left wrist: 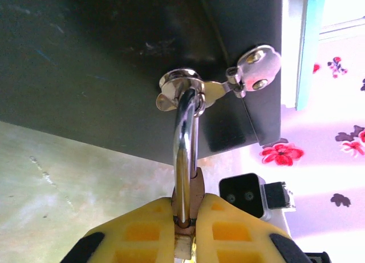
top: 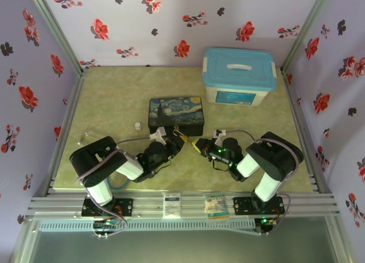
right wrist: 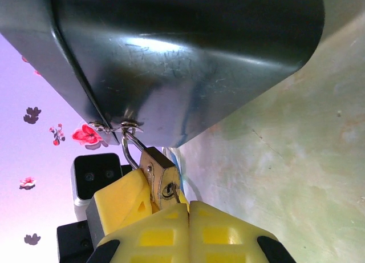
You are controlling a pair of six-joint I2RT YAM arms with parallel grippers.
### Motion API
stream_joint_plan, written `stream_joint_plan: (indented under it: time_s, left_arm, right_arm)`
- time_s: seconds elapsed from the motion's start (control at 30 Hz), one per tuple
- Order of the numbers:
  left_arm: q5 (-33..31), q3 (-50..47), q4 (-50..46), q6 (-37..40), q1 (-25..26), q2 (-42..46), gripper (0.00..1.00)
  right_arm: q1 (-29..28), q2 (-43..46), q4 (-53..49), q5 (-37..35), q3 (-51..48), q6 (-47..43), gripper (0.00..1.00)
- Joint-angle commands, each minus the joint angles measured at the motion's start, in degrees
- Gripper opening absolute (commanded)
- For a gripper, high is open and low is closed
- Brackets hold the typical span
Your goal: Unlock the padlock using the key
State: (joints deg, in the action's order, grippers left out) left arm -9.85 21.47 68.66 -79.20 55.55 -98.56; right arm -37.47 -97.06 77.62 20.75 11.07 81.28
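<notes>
Top external: dark blue tin (top: 175,114) sat mid-worktop (top: 114,92), both arms bent in toward its near side, tips meeting just in front of it.

Left wrist: left pincer (left wrist: 185,217) was narrow, clamped on the padlock (left wrist: 197,189) body. Silver shackle (left wrist: 183,137) ran up from the yellow fingers through the tin's hasp (left wrist: 188,86), so the lock was tethered to the tin and hung off its near wall, toward the near edge of the worktop.

Right wrist: right pincer (right wrist: 189,209) was pressed fully together, tips right at the lock's keyhole face. A thin grey sliver there read as the key (right wrist: 174,195), pinched between the pads with its blade at or in the keyhole. Too small to tell how deep it sat.

Step, as judged: key at keyhole, turn not yet done, shackle closed.

Risks:
- An off-axis twist by the right wrist could bend the thin key or pop it out of the pads.
- If the blade wasn't fully seated, the turn would do nothing or jam.
- The left grip was on a small, smooth brass body, so the lock could rotate with the key.
- Any pull would drag the tin via the hasp and shift everything.
- Yellow fingers of both arms were nearly touching, so a collision was likely during the turn.
- A dropped key would be hard to re-pick.
</notes>
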Motion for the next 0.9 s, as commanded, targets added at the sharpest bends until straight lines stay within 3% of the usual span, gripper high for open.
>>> stream_joint_plan:
  time_s: [0.0,0.33,0.87]
  left_arm:
    - [2.72,1.0,4.99,-0.18,1.05,0.5,0.0]
    - [2.6,0.54,5.59,-1.48,0.55,0.16,0.0]
    - [4.83,2.78,5.54,-3.0,1.67,2.76,0.0]
  right_arm:
    - [0.3,0.91,1.87,-0.98,0.37,-0.11,0.0]
    - [0.43,4.43,1.8,-1.59,-0.96,-1.56,0.0]
    - [0.42,-0.36,1.82,-1.49,5.7,-1.76,0.0]
